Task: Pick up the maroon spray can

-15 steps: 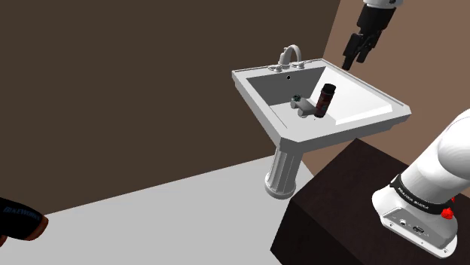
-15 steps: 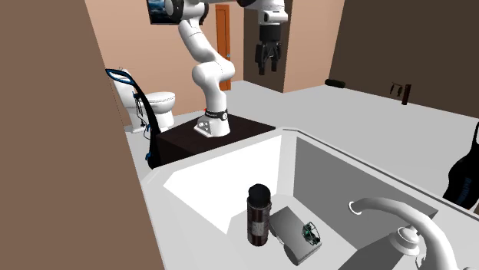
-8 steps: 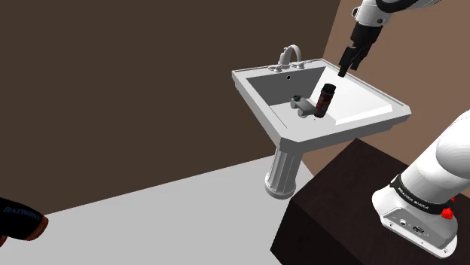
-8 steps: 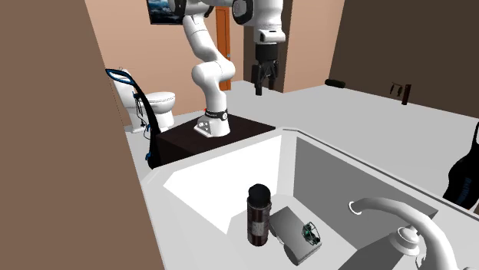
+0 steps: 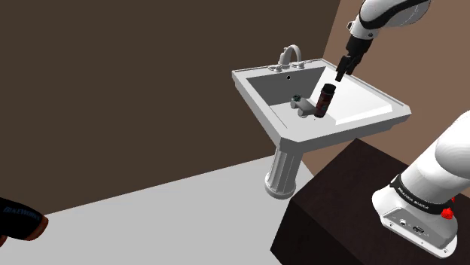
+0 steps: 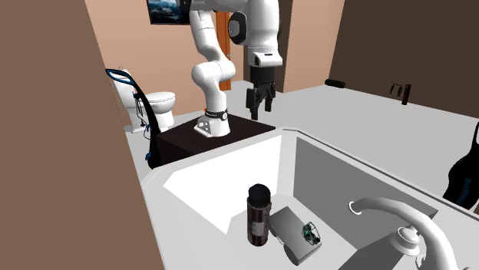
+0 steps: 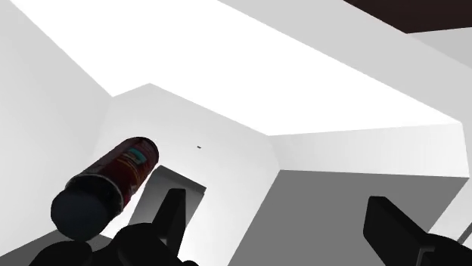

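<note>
Near parted pincer [image 7: 277, 205], black-capped maroon can [image 7: 113, 180]

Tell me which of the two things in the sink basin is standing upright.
The maroon spray can with the black cap stands upright; the grey object beside it lies flat.

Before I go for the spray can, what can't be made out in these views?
Can label: too small in the shoulder view, unreadable in the wrist view.
Grey item beside it: partly behind the can in the shoulder view, partly under a finger of the claw in the wrist view; what it is, unclear.
Faucet: cut off by the second exterior view's lower right corner.
</note>
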Available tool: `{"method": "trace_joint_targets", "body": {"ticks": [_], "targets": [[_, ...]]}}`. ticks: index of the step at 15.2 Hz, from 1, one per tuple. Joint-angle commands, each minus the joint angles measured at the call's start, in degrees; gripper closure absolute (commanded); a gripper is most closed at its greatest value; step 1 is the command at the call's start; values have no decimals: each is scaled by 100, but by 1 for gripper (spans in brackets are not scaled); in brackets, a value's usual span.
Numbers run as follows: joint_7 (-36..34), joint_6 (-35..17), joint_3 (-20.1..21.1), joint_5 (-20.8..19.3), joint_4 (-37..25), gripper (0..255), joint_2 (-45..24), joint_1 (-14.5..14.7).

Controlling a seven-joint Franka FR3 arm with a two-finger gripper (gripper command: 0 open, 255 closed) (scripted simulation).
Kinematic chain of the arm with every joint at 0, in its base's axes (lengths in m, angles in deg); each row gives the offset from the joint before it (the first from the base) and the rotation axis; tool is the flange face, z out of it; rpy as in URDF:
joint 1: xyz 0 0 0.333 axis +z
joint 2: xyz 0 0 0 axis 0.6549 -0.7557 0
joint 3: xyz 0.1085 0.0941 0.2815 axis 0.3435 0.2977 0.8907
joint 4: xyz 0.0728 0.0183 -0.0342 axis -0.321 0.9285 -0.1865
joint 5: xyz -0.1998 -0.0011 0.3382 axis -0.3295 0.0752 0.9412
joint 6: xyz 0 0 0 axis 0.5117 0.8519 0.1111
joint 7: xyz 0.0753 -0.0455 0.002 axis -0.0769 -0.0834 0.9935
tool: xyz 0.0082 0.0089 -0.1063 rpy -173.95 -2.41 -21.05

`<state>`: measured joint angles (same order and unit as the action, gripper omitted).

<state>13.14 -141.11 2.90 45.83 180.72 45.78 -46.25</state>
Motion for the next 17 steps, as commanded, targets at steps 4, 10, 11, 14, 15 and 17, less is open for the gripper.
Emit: {"method": "trace_joint_targets", "body": {"ticks": [4, 10, 11, 14, 15, 17], "targets": [[825, -581, -481, 418, -504, 0, -1085, 16], [1991, -999, -771, 1377, -1351, 0, -2508, -149], [2183, -1033, -771, 1555, -1521, 0, -2751, -217], [2704, -1078, -693, 2049, -2081, 0, -3466, -496], [2855, -1077, -652, 2195, -2283, 0, -3700, -602], [3120, -1053, -552, 2450, -2713, 0, -4160, -832]]}}
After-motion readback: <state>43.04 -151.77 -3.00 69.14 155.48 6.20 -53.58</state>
